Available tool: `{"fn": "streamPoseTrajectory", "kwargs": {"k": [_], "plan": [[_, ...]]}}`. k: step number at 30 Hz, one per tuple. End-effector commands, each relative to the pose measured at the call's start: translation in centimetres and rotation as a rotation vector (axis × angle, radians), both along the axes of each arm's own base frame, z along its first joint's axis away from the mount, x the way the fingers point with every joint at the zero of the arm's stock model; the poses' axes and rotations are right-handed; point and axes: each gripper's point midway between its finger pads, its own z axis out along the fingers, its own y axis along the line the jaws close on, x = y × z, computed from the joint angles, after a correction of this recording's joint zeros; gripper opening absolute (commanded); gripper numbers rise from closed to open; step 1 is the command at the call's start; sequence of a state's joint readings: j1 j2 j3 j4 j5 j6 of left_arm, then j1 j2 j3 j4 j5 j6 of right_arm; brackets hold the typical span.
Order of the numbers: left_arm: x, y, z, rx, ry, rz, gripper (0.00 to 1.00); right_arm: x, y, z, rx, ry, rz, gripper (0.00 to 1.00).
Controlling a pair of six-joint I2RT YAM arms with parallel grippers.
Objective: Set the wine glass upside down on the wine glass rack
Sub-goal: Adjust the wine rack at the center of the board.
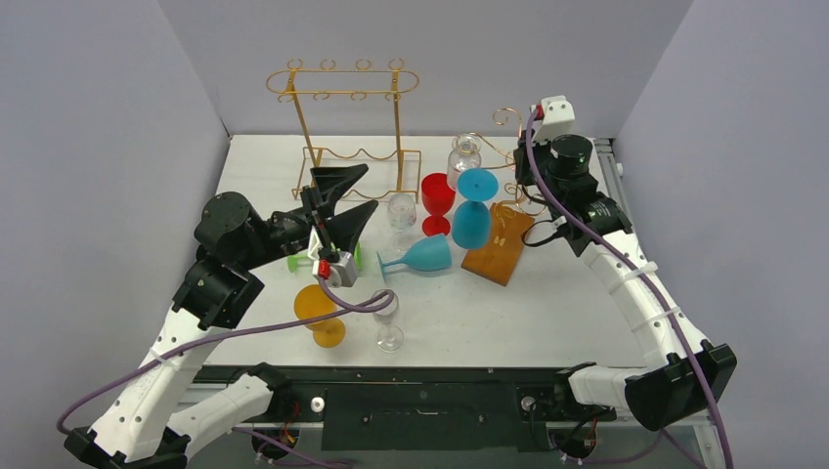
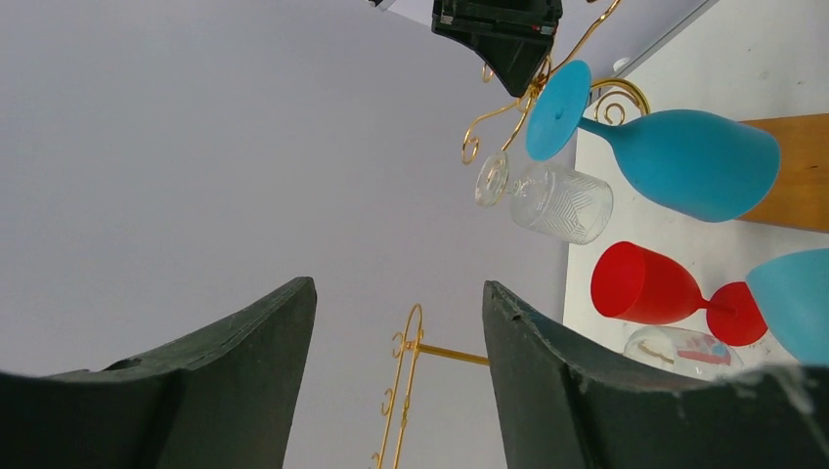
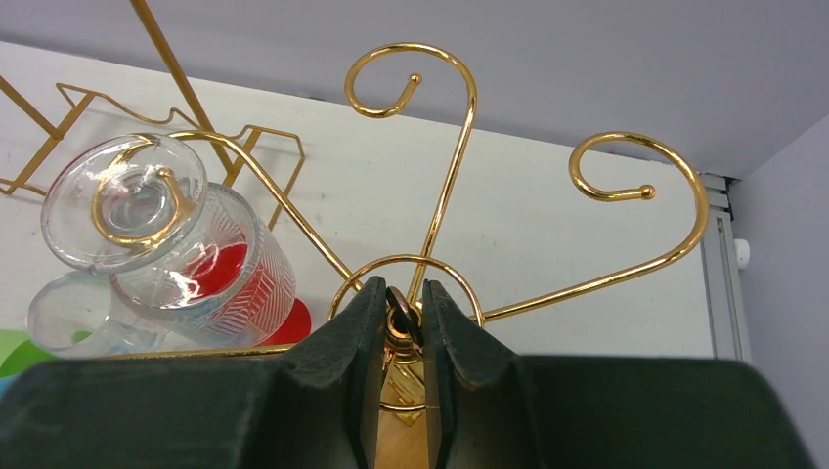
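The wine glass rack (image 1: 503, 127) is a gold wire stand with curled arms on a wooden base (image 1: 499, 252) at the back right. A blue wine glass (image 1: 473, 213) hangs upside down from one arm, and a clear ribbed glass (image 1: 464, 154) hangs beside it. My right gripper (image 3: 403, 296) is shut on the rack's central post, below the curled hooks (image 3: 450, 127). My left gripper (image 1: 371, 186) is open with nothing between its fingers (image 2: 547, 381). It is left of the rack and apart from the hanging blue wine glass (image 2: 684, 161).
A red glass (image 1: 437, 202) stands by the rack and a second blue glass (image 1: 420, 257) lies on its side. A clear glass (image 1: 402, 210), an orange glass (image 1: 321, 313), another clear glass (image 1: 389, 322) and a green glass (image 1: 293, 262) sit nearer. A tall gold stand (image 1: 342, 127) is at the back.
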State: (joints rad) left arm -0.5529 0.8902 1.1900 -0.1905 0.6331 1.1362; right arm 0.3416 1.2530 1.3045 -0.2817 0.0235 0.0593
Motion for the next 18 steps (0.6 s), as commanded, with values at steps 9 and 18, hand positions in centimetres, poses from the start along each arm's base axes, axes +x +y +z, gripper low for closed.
{"fn": "streamPoseTrajectory", "kwargs": {"k": [9, 18], "plan": [[0.0, 0.9, 1.9, -0.061, -0.008, 0.050, 0.63, -0.3, -1.5, 0.1, 0.067, -0.024, -0.224, 0.00], [0.3, 1.1, 1.7, -0.061, -0.004, 0.070, 0.63, -0.6, -3.1, -0.3, 0.120, -0.035, -0.336, 0.00]]}}
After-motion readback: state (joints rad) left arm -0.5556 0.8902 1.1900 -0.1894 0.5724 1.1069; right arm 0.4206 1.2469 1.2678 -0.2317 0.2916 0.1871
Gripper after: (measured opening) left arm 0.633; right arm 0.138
